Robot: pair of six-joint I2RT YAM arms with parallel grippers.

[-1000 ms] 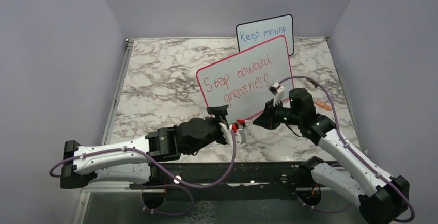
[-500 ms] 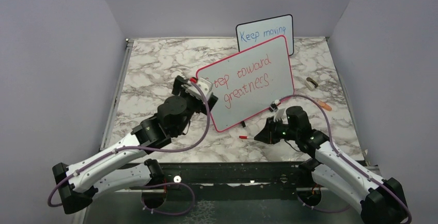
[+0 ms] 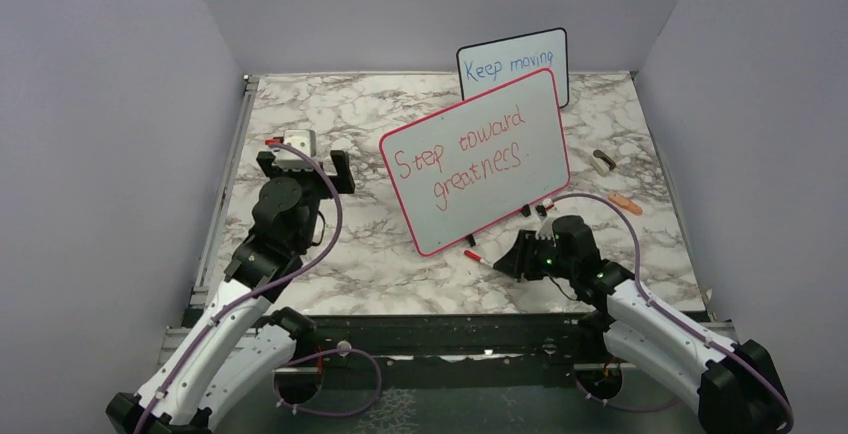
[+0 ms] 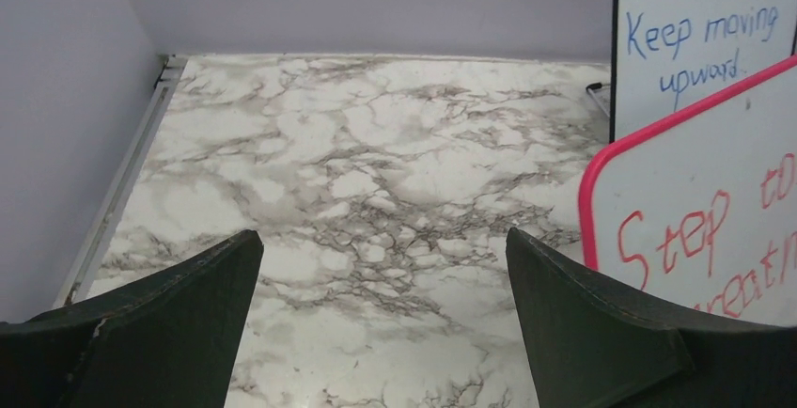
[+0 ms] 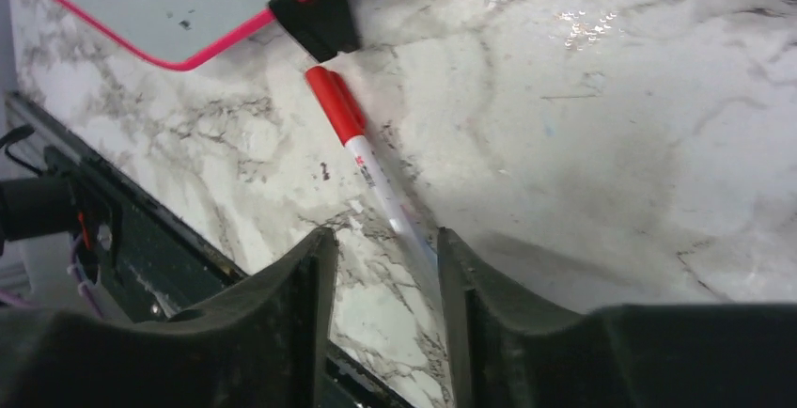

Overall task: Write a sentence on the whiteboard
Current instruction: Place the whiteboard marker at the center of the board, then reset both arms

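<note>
The whiteboard (image 3: 480, 164), red-pink framed, stands tilted at mid-table with the sentence (image 3: 462, 159) "Step toward greatness." in red across two lines. A red-capped marker (image 3: 478, 256) lies on the marble by the board's near foot. My right gripper (image 3: 503, 259) sits low at the marker's rear end. In the right wrist view its jaws stand apart, and the marker (image 5: 362, 159) runs along the inner side of the right finger, resting on the table. My left gripper (image 3: 305, 167) is raised at the left, wide open and empty; its view shows the whiteboard (image 4: 695, 211) edge at right.
A smaller black-framed board (image 3: 513, 64) with blue writing stands behind the whiteboard. A small dark and white object (image 3: 603, 161) and an orange one (image 3: 623, 202) lie at the right. The black rail of the table's near edge (image 3: 450, 329) runs just on the near side of my right gripper.
My left arm swung away from the marker to the far left and opened wide. My right gripper lowered the marker to the table and parted its jaws.
</note>
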